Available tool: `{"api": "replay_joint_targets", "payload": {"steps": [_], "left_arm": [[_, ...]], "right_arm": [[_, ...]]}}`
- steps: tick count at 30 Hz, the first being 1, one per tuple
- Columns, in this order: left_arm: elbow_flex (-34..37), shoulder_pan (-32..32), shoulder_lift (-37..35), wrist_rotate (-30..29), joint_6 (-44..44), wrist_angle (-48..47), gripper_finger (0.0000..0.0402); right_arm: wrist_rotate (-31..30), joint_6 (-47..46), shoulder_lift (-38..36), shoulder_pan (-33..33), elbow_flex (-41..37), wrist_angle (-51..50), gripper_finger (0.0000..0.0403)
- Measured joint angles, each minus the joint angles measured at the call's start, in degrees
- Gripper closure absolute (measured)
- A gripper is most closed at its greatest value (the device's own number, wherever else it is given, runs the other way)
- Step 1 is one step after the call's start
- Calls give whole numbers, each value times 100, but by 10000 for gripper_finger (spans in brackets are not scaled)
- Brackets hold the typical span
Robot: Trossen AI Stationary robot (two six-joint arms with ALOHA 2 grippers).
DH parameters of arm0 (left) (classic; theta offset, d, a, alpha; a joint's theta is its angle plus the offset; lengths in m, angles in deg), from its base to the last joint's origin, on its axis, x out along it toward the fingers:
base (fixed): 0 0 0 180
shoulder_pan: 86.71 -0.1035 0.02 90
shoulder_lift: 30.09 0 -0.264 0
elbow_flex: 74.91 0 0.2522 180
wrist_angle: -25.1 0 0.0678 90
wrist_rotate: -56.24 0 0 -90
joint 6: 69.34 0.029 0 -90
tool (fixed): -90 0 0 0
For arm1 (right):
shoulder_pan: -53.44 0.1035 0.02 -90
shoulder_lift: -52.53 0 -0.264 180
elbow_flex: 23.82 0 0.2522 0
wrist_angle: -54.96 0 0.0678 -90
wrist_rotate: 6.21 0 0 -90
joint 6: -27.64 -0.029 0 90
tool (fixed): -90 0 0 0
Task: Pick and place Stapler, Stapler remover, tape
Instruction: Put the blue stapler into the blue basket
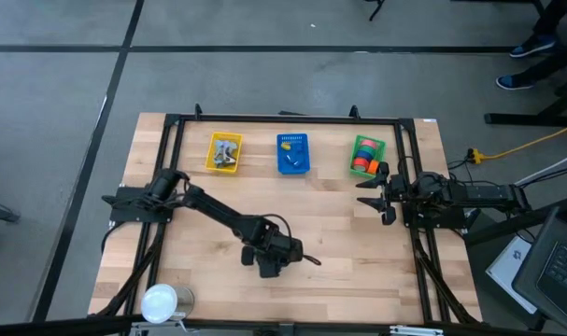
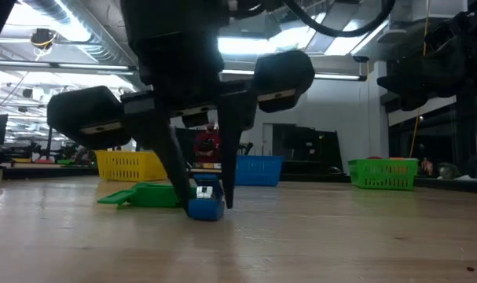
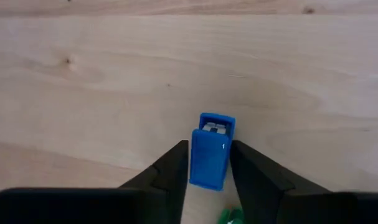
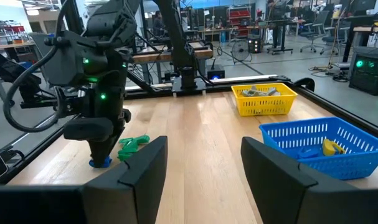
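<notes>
The left gripper (image 3: 208,165) is low over the wooden table (image 1: 358,252), near the front middle. Its two dark fingers (image 3: 170,171) stand on each side of a small blue stapler (image 3: 211,149). The fingers are very close to the stapler's sides, but I cannot tell if they are squeezing it yet. The blue stapler lies flat on the table and is not lifted. From the low view, the fingers (image 2: 230,149) point down at the blue stapler (image 2: 205,206), and a green stapler (image 2: 148,195) lies on the table just behind it. The right gripper (image 4: 204,165) waits at the right side of the table, up off the wood. Its fingers are spread apart and hold nothing. Three baskets sit in a row at the back of the table. The yellow basket (image 1: 224,153) is on the left and has grey things in it. The blue basket (image 1: 293,154) is in the middle and has a yellow thing and a blue thing inside. The green basket (image 1: 365,156) is on the right, and the tape (image 1: 361,161) rolls are in it, orange and red and green. A white round thing (image 1: 159,302) sits at the front left corner.
</notes>
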Motion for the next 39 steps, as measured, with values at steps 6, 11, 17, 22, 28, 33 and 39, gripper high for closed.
{"api": "replay_joint_targets", "payload": {"steps": [6, 11, 17, 22, 28, 33, 39], "left_arm": [[3, -66, -20, 84, -707, -47, 341], [-107, -161, -52, -34, -1440, -129, 341], [-200, -364, -366, -236, -2111, -127, 330], [-192, -491, -725, -375, -2540, -135, 335], [-200, -640, -1116, -1174, -2992, 184, 332], [-202, -828, -1331, -1668, -3384, 772, 333], [-202, -1157, -1377, -2229, -3408, 1456, 332]], "right_arm": [[0, -2, 0, 1, 0, -1, 192], [0, -1, 0, -1, 0, 1, 192], [0, 0, 0, 0, -1, 1, 192], [0, 0, 0, -1, 0, 1, 192], [0, 0, 0, -1, 0, 1, 192], [2, 0, 0, -1, -1, -1, 192], [2, 0, 0, 1, 0, 0, 192]]}}
